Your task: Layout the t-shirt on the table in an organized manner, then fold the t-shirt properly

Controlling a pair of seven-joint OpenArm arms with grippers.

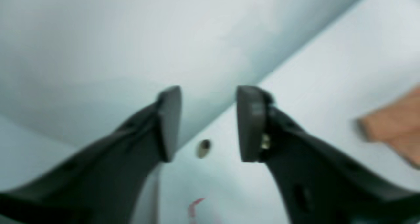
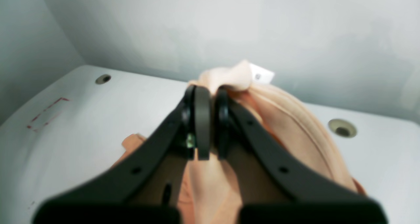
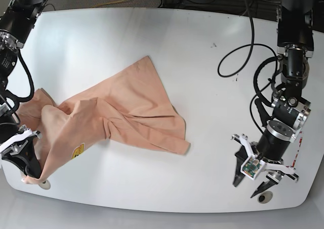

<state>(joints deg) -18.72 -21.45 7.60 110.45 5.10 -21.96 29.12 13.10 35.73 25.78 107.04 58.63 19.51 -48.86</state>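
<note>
The peach-pink t-shirt (image 3: 131, 107) lies crumpled across the left half of the white table (image 3: 202, 52), its yellow emoji print (image 3: 78, 150) near the front left. My right gripper (image 3: 28, 171) is shut on a bunched edge of the t-shirt (image 2: 295, 125) at the table's front left corner. In the right wrist view cloth is pinched between its fingers (image 2: 201, 119), and a white label (image 2: 262, 73) sticks up behind them. My left gripper (image 3: 248, 186) hangs open and empty over the front right of the table. It (image 1: 208, 122) is apart from the t-shirt (image 1: 393, 125).
A grommet hole (image 3: 263, 197) sits just below the left gripper, and another grommet hole (image 3: 45, 184) lies by the right gripper. A red rectangle mark (image 2: 47, 114) is on the table. Black cables (image 3: 243, 52) loop beside the left arm. The table's front edge is close to both grippers.
</note>
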